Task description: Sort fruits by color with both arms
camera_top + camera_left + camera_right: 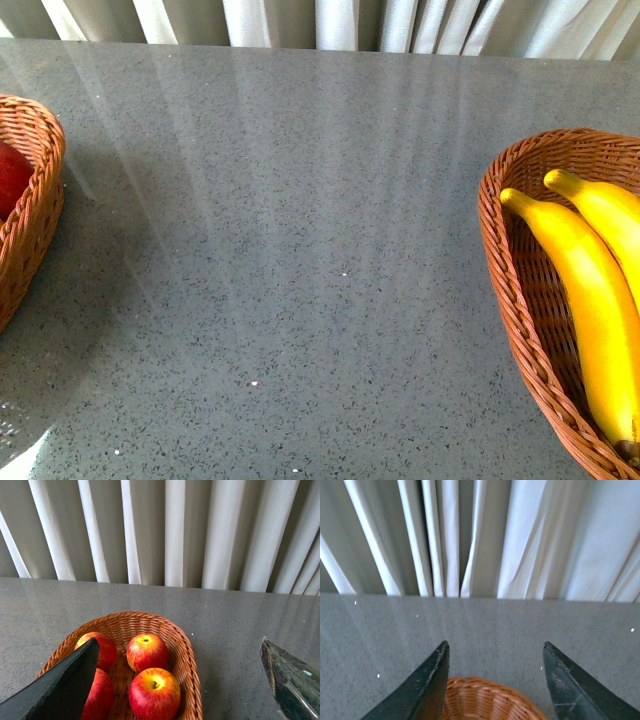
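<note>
Two glossy yellow bananas: right-edge woven wicker basket; smooth, stiff; grasp mid-length.
Round red apples: left-edge wicker basket; slippery.
Left gripper: wide open, empty.
Right gripper: open, empty.

Two bananas lie side by side in the right basket. The left basket holds something red at the grey table's edge

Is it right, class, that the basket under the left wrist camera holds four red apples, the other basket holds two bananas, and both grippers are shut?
Not quite. Both grippers are open: the wrist views show the left gripper and right gripper with jaws wide apart, holding nothing. The four apples and two bananas are correct.
</note>
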You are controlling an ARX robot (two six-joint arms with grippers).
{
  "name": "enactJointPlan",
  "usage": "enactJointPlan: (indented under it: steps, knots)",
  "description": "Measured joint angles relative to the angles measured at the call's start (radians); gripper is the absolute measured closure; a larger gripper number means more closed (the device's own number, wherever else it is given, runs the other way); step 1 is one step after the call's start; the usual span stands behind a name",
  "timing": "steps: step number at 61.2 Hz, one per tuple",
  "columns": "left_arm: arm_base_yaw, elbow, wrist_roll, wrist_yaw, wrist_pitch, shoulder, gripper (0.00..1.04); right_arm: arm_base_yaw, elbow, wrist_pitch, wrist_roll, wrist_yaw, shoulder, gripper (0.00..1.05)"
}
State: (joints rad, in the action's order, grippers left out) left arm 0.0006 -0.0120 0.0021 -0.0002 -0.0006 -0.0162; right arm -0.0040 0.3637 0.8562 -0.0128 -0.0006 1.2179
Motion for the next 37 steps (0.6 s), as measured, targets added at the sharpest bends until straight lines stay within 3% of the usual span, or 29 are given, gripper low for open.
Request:
enactJointPlan:
  steps: [15, 37]
  knots:
    - [0.000, 0.000, 0.000, 0.000, 0.000, 0.000, 0.09, 0.002, -0.150, -0.006, -0.002, 0.000, -0.140, 1.03]
    - [0.000, 0.000, 0.000, 0.000, 0.000, 0.000, 0.09, 0.002, -0.265, -0.098, 0.006, 0.000, -0.348, 1.03]
